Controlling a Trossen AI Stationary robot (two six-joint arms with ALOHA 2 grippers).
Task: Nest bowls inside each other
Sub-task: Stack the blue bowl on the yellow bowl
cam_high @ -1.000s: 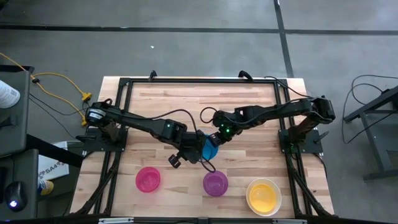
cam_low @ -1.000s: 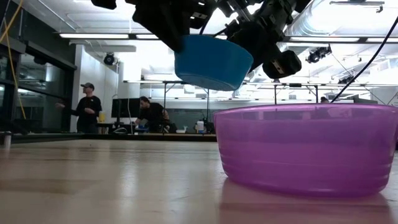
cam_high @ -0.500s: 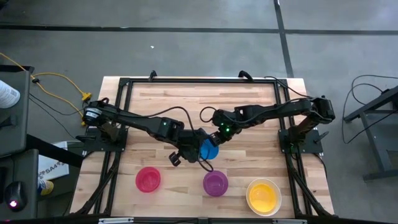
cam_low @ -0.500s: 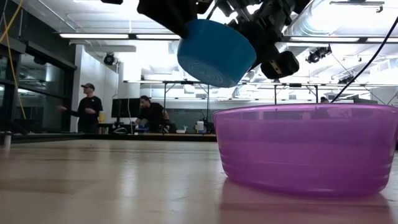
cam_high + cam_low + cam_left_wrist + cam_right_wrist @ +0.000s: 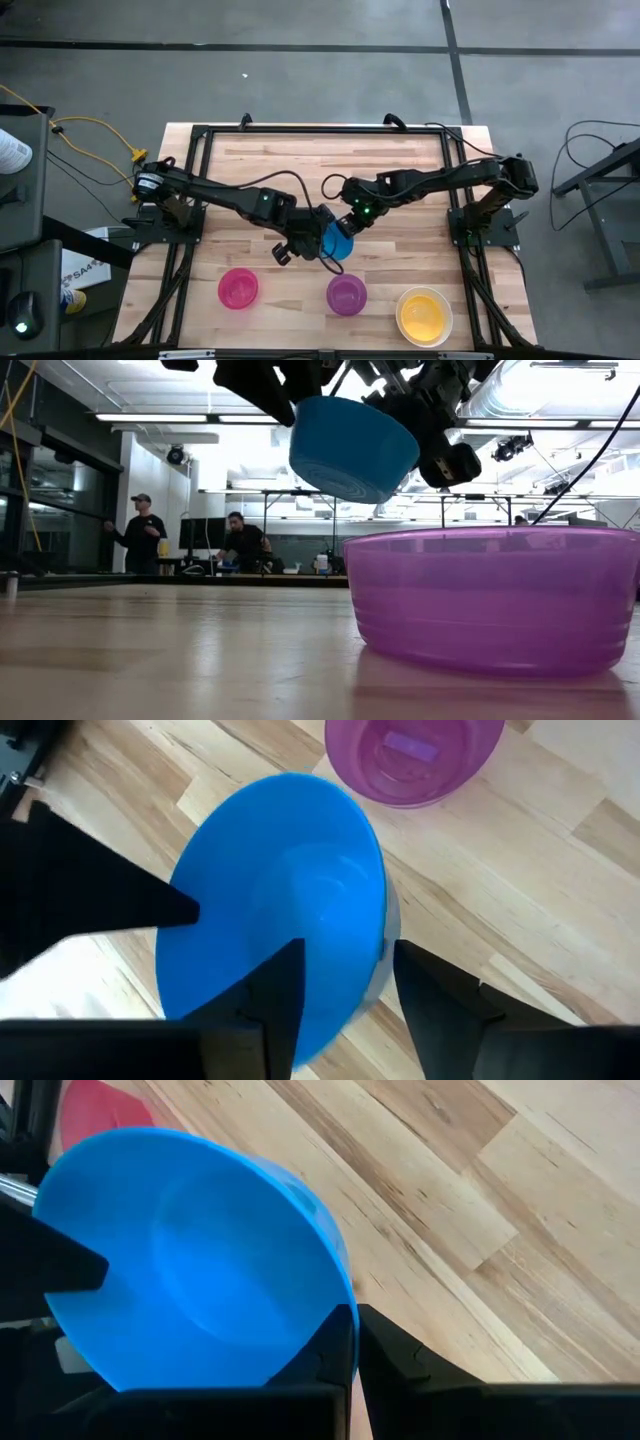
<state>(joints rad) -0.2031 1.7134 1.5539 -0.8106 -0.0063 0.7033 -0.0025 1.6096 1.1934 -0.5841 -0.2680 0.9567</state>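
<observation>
blue bowl tilted sideways

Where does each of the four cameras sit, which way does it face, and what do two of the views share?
High view: above the table, facing straight down; shows both arms, the blue bowl between them.
Low view: at table height, facing level into the room; arms enter from above, purple bowl nearest.
Left wrist view: on the left arm, facing down past the left gripper, open astride the blue bowl's rim.
Right wrist view: on the right arm, facing past the right gripper, shut on that rim.
Shared: all four views show the blue bowl; the left wrist and low views also show the purple bowl.
</observation>
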